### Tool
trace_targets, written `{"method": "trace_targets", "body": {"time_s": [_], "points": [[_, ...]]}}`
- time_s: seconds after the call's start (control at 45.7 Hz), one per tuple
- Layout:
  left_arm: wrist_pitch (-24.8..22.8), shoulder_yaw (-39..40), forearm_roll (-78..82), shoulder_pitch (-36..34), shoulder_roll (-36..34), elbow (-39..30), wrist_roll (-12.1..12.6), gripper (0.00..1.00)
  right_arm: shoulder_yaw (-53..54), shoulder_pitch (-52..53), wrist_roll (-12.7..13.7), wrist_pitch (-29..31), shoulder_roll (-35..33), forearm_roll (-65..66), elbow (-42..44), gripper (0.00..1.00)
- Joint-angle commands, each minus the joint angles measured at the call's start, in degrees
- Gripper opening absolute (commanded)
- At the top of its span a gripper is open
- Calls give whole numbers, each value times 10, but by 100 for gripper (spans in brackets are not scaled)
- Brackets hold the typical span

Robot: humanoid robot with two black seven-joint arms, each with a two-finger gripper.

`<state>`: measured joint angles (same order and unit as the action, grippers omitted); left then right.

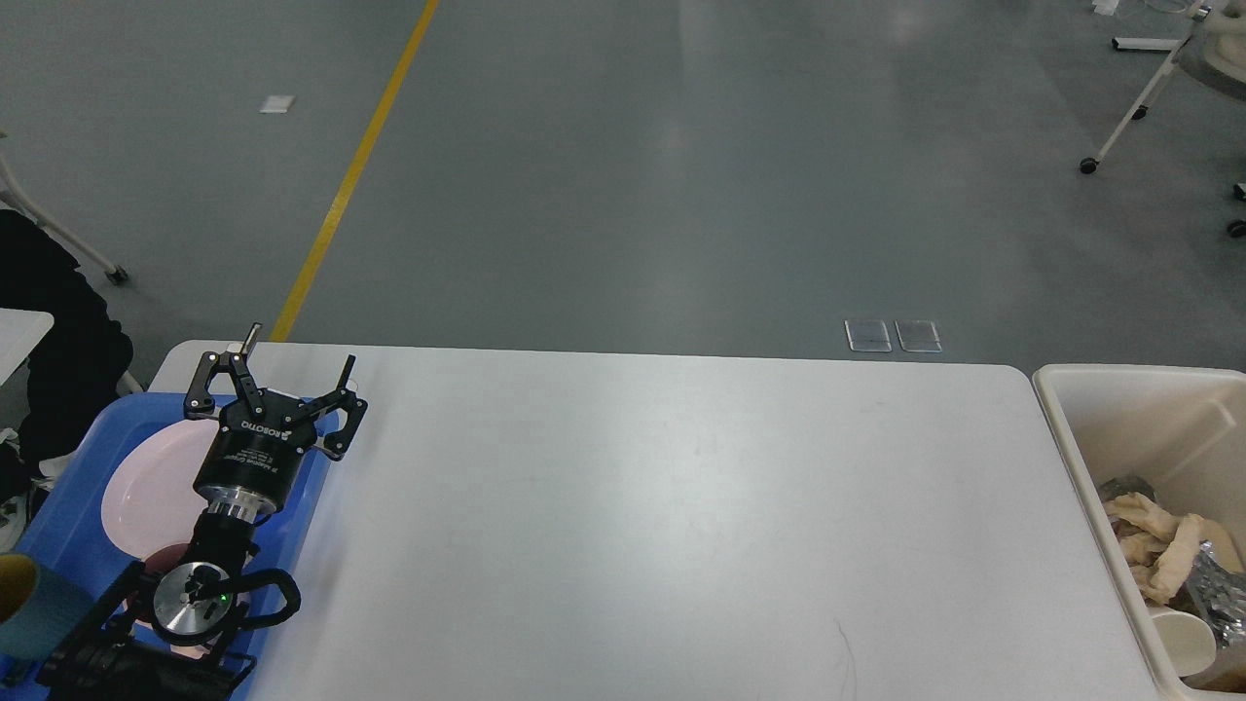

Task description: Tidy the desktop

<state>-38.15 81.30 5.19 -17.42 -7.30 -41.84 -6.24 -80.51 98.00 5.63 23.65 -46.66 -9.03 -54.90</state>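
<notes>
The white desktop (662,506) fills the middle of the head view, with nothing lying on its bare surface. My left gripper (280,376) hangs open over the far right corner of the blue tray (73,458), nothing between its fingers. My right gripper and arm are out of view. A pink plate (151,487) lies in the tray under my left arm.
A cream bin (1061,409) stands against the desktop's right edge, holding crumpled paper (1158,545), foil and a paper cup (1186,638). A teal cup with a yellow inside (34,608) sits at the tray's near left. Grey floor with a yellow line lies beyond.
</notes>
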Motion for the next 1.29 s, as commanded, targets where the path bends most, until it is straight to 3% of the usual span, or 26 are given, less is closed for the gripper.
{"method": "trace_targets", "body": {"time_s": [0.0,0.175,0.328,0.415,0.59,0.962,1.006,1.093,1.137,1.268], "points": [[0,0,0,0,0,0,0,97,81,-139,0,-19,5,-5,101,0],[0,0,0,-1,0,0,0,96,213,-360,0,-36,60,-5,261,0],[-1,0,0,-1,0,0,0,96,264,-527,-1,-43,147,-6,442,0],[-1,0,0,-1,0,0,0,97,281,-599,-1,-77,185,-8,509,0],[-1,0,1,-1,0,0,0,96,293,-643,-1,-150,206,-8,521,0],[-1,0,0,-1,0,0,0,97,293,-664,-1,-181,229,-9,524,0],[-1,0,1,0,0,0,0,96,293,-664,-1,-182,231,-9,524,22],[-1,0,0,-1,0,0,0,96,292,-664,-1,-190,241,-9,527,77],[-1,0,0,-1,0,0,0,96,292,-666,-1,-202,247,-8,526,98],[-1,0,0,-1,0,0,0,97,291,-674,-1,-208,255,-9,524,100]]}}
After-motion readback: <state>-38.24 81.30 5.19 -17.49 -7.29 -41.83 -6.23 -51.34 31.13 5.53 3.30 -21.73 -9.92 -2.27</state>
